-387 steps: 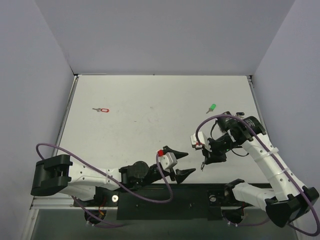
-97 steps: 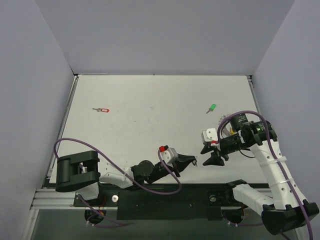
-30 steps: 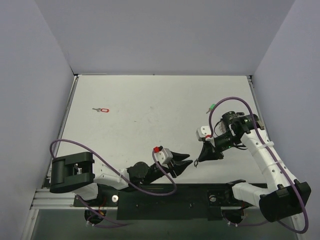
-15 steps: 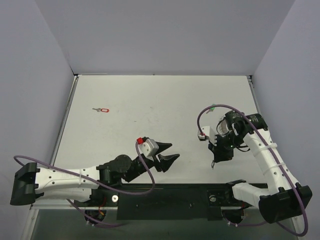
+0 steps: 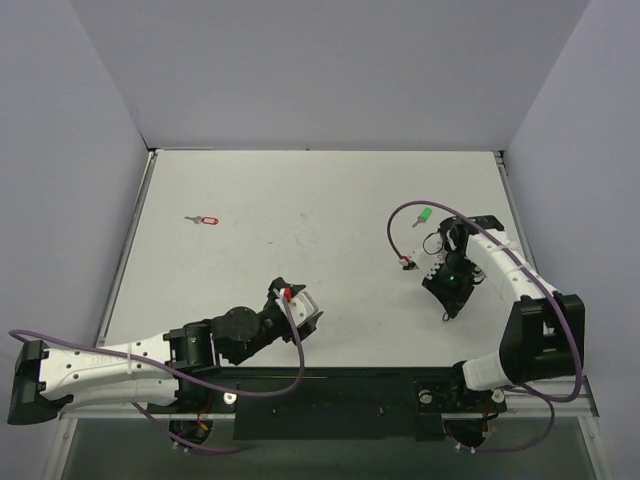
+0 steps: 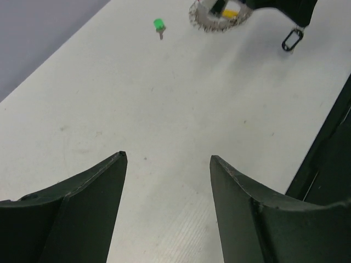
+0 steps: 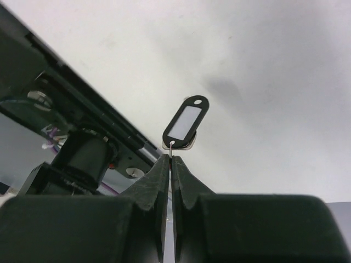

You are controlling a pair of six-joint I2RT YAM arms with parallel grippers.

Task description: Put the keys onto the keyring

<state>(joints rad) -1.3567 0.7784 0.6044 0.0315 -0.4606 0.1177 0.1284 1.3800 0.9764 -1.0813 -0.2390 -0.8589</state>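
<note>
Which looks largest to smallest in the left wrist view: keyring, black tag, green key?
1. keyring, even though it is partly hidden
2. black tag
3. green key
The tag and key look close in size, so their order is unsure.

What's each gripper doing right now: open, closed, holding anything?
Left gripper: jaws open, empty.
Right gripper: jaws shut on the small ring of the black key tag.
</note>
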